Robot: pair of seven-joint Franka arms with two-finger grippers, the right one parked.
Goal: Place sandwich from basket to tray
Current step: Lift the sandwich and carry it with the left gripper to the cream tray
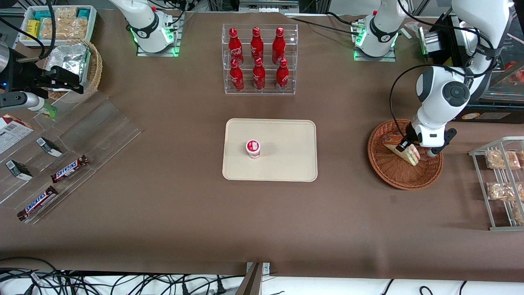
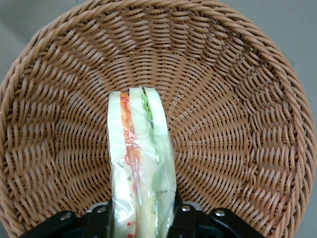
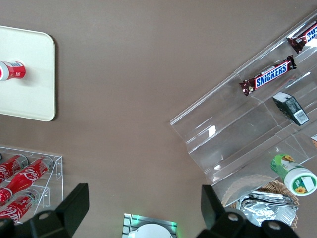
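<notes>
The sandwich (image 1: 403, 148), a wrapped wedge of white bread with green and orange filling, stands on edge inside the reddish-brown wicker basket (image 1: 393, 172) toward the working arm's end of the table. My left gripper (image 1: 416, 150) reaches down into the basket and is shut on the sandwich. In the left wrist view the sandwich (image 2: 141, 158) runs out from between the black fingers (image 2: 185, 218) of the gripper (image 2: 142, 220), over the basket's weave (image 2: 237, 124). I cannot tell whether it still touches the basket floor. The cream tray (image 1: 286, 164) lies at mid-table.
A small red-and-white cup (image 1: 253, 148) stands on the tray. A clear rack of red cola bottles (image 1: 259, 59) is farther from the front camera than the tray. A wire rack with snack bags (image 1: 501, 180) sits beside the basket. Snickers bars (image 1: 69, 169) lie on acrylic steps toward the parked arm's end.
</notes>
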